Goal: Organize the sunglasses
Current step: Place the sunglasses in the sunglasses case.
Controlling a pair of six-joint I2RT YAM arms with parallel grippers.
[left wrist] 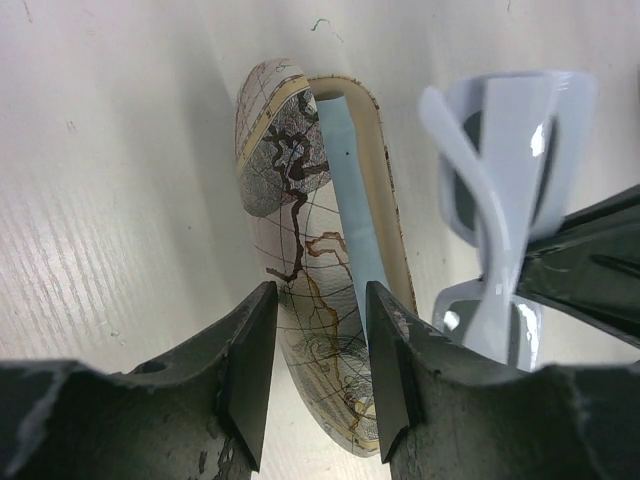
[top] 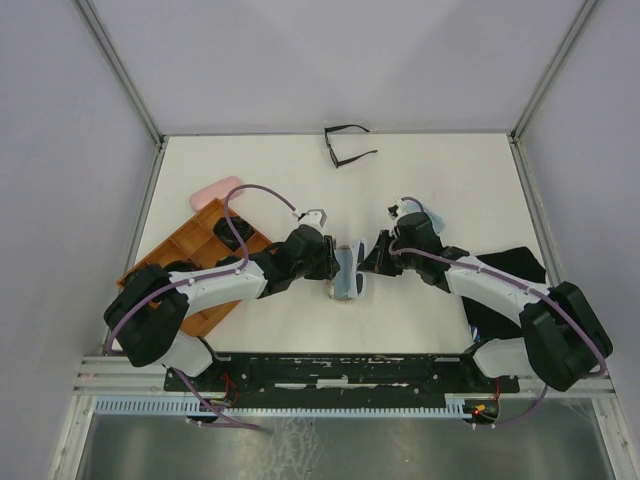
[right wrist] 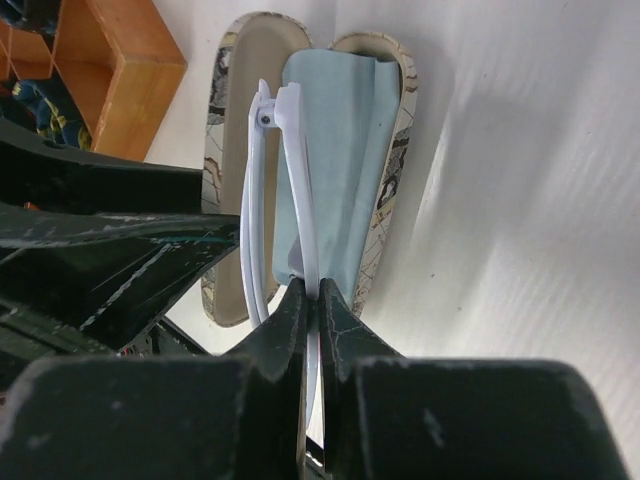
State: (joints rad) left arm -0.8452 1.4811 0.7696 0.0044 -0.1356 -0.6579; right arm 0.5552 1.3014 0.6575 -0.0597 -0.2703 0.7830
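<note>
On the table's left, orange tray (top: pixel 190 240): divided into compartments and set askew, with the left arm crossing over its near part. A dark item lies in one far compartment; I cannot tell what it is.
Pink case (top: pixel 215 190): oblong and shut, touching the tray's far edge.
Left gripper (left wrist: pixel 320 300): at mid-table, one finger on each side of one shell of the case, jaws closed onto that shell as far as the wrist view shows.
Map-patterned case (left wrist: pixel 285 200): held open above the table (top: pixel 450 190) by the left gripper, its inside toward the right gripper.
Light-blue cloth (left wrist: pixel 350 200): inside the open case, covering one half.
Black-framed glasses (top: pixel 348 146): thin frame with arms unfolded, alone at the far edge, well apart from both grippers.
White sunglasses (left wrist: pixel 515 150): dark lenses, arms folded, held on end just above the open case and cloth.
Right gripper (right wrist: pixel 313 295): jaws pinched together on the white sunglasses, facing the left gripper across the case.
Black flat thing (top: pixel 515 265): at the right, partly under the right arm.
</note>
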